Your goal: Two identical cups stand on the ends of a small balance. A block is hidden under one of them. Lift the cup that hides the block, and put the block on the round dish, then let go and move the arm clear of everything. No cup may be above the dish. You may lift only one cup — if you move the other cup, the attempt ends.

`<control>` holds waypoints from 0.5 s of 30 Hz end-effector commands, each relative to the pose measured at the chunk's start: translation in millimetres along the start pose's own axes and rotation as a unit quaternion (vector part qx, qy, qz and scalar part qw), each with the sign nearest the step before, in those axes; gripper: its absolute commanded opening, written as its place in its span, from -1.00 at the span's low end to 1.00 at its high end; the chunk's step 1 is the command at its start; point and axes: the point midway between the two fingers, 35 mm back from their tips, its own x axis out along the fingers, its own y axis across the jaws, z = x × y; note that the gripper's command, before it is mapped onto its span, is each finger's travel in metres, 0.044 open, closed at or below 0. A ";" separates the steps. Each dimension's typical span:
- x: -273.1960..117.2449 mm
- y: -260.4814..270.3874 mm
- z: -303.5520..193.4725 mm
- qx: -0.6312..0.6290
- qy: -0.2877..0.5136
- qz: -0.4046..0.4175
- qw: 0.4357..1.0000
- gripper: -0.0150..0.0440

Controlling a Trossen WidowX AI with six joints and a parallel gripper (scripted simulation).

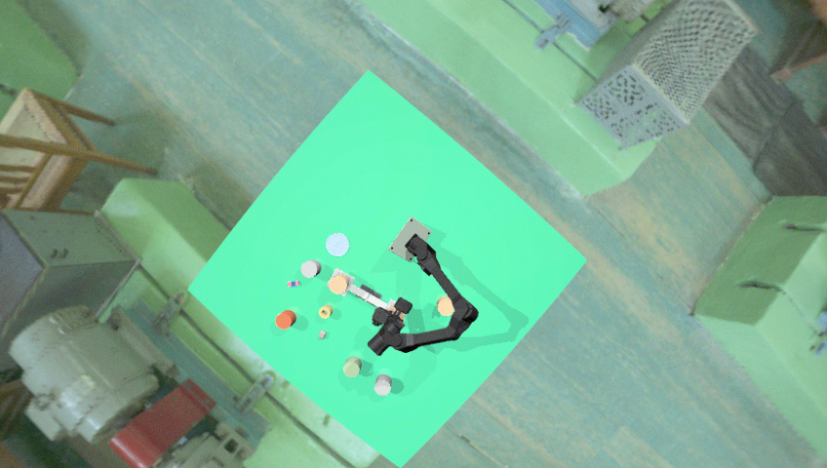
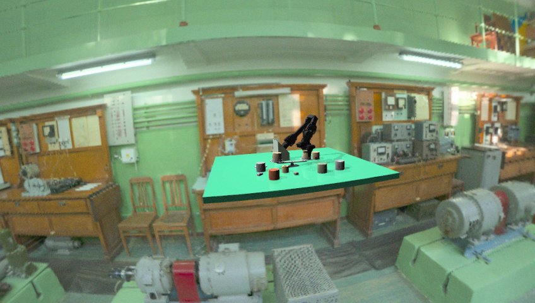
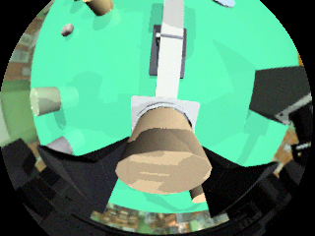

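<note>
The balance has a white beam with a pad at each end. One tan cup stands on the end nearer the dish. The other tan cup stands on the opposite end. My gripper is shut on this second cup, one finger on each side. In the wrist view the cup's base still appears to rest on the end pad. The round pale dish has no cup above it. The block is not visible; both cups hide what is under them.
Another tan cylinder stands beneath the arm. A grey cylinder and striped piece are near the dish. A red cylinder, small yellow ring, small cube, olive cylinder and second grey cylinder stand beyond the balance.
</note>
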 end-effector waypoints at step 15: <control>-25.0 5.1 3.1 -0.001 -0.006 0.005 1.000 -0.49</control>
